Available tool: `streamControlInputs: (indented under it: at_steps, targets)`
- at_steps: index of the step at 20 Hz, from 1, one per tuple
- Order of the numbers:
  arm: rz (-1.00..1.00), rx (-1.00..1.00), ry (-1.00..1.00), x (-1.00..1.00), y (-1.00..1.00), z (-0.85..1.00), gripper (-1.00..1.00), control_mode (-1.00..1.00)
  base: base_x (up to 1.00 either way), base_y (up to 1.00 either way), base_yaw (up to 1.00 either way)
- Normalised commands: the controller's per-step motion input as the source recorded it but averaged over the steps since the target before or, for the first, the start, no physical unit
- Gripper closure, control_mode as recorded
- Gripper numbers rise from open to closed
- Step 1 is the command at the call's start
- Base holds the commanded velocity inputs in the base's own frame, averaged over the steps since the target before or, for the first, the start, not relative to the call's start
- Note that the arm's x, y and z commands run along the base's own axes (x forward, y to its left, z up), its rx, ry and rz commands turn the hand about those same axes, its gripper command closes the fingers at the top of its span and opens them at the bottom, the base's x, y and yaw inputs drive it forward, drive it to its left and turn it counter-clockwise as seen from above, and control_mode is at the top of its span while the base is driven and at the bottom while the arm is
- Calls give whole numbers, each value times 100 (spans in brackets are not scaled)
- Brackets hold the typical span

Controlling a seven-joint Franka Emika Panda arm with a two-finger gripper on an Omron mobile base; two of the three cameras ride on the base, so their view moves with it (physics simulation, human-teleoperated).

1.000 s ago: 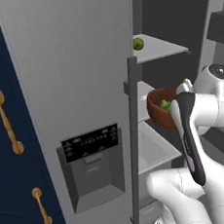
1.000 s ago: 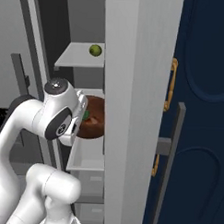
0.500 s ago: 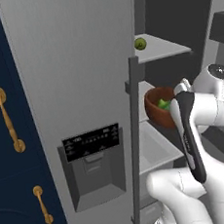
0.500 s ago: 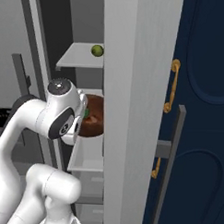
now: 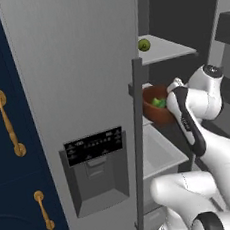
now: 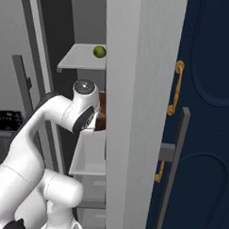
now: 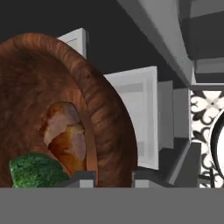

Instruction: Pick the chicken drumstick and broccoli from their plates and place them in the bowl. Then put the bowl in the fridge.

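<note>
Gripping the bowl point(image 7: 65, 109) by its rim, the gripper point(image 7: 113, 177) holds it inside the open fridge point(image 5: 78, 80), above a white shelf point(image 5: 163, 152). Broccoli point(image 7: 37, 170) sits at 7 o'clock in the bowl, the drumstick point(image 7: 63, 138) just above it.

Fridge door point(image 6: 135, 112) seen edge-on at centre, grey, open. White arm point(image 6: 45, 132) reached into fridge interior from lower left. Bowl point(image 6: 102, 113), reddish-brown, glimpsed betw. arm's wrist and door edge, above white shelf point(image 6: 88, 157). Small yellow-green fruit point(image 6: 99, 51) sat on upper shelf point(image 6: 81, 58). Navy cabinet point(image 6: 206, 115) w/ brass handles point(image 6: 174, 88) at right.
</note>
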Motion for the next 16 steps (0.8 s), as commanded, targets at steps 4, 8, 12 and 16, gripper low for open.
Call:
streamControlInputs:
  at_steps: [4,8,12,16]
  targets:
    - [9,0,0,78,-6,-40,100,-100,0,0,0]
    - [6,0,0,81,0,-31,100,-100,0,0,0]
    - [3,0,0,69,0,-19,100,-100,0,0,0]
    - [0,-1,0,68,3,-15,100,-100,0,0,0]
